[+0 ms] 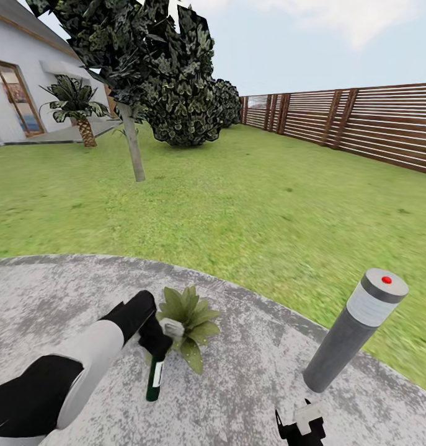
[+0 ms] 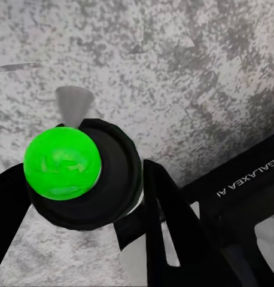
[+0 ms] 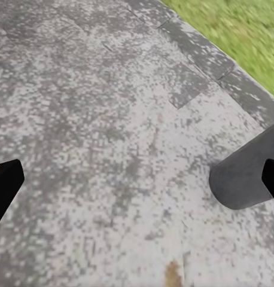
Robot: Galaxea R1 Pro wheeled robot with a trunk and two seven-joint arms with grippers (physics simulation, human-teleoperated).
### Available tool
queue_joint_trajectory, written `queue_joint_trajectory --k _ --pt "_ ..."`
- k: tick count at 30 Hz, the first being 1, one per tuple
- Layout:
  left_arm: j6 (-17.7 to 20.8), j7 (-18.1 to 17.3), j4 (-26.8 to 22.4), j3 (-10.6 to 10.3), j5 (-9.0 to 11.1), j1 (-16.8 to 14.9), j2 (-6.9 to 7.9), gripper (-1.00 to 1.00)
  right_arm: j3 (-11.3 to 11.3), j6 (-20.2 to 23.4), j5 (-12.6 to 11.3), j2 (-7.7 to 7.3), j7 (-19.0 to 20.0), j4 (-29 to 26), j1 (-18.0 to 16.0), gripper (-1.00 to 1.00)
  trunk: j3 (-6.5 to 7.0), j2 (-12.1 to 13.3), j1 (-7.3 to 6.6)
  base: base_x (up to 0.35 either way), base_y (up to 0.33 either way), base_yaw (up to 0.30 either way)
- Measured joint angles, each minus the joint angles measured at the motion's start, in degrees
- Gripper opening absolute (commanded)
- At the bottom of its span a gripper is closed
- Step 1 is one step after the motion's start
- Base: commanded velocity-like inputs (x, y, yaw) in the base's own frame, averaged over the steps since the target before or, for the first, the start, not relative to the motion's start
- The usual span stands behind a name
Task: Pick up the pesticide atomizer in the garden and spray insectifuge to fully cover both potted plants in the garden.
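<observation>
My left gripper [image 1: 155,341] is shut on the pesticide atomizer [image 1: 155,375], a slim dark green bottle with a white label that hangs downward over the grey stone patio [image 1: 51,297]. Its pale trigger head [image 1: 171,327] sits right beside one potted plant [image 1: 191,319], a low rosette of pointed green leaves. The left wrist view looks along the bottle's end [image 2: 64,162], a bright green disc in a black ring, with dark fingers [image 2: 167,221] on either side. My right gripper [image 1: 299,427] is low near the patio, open, its fingers [image 3: 5,182] far apart. The second potted plant is out of view.
A grey bollard lamp with a red dot [image 1: 352,331] stands on the patio just beyond my right gripper, its base [image 3: 247,176] near one finger. Lawn [image 1: 268,204] stretches beyond, with a thin tree [image 1: 134,148], dark bushes [image 1: 188,105], a palm [image 1: 82,114], a house [image 1: 14,80] and a slatted fence [image 1: 361,121].
</observation>
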Motion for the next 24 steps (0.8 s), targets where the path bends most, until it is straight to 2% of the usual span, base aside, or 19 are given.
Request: queue_joint_trajectory --k 3,6,10,19,24 --pt "0.08 0.29 -2.94 3.29 -0.22 -0.03 -0.05 -1.00 0.00 0.00 0.00 -0.07 0.00 0.00 0.00 1.00 0.00 0.00 0.00 0.000 0.000 0.000" --pt "-0.03 0.36 -3.16 4.34 -0.55 -0.02 0.26 -1.00 0.01 0.01 0.00 -0.07 0.02 0.00 0.00 1.00 -0.01 0.00 0.00 0.000 0.000 0.000" --pt "-0.27 0.45 -2.99 4.05 -0.85 2.40 0.64 -1.00 0.00 0.00 0.00 -0.07 0.03 0.02 0.00 1.00 -0.01 0.00 0.00 0.041 -0.026 0.000" --pt "-0.20 0.43 -2.94 3.81 -0.93 2.67 0.02 -1.00 0.00 0.00 0.00 -0.09 0.02 0.02 0.00 1.00 -0.01 0.00 0.00 0.140 -0.119 0.000" --pt "0.07 0.28 -2.93 2.08 -0.65 2.02 0.25 -1.00 0.00 0.02 0.00 -0.09 0.02 0.06 0.00 1.00 -0.01 0.00 0.00 0.004 -0.004 0.000"
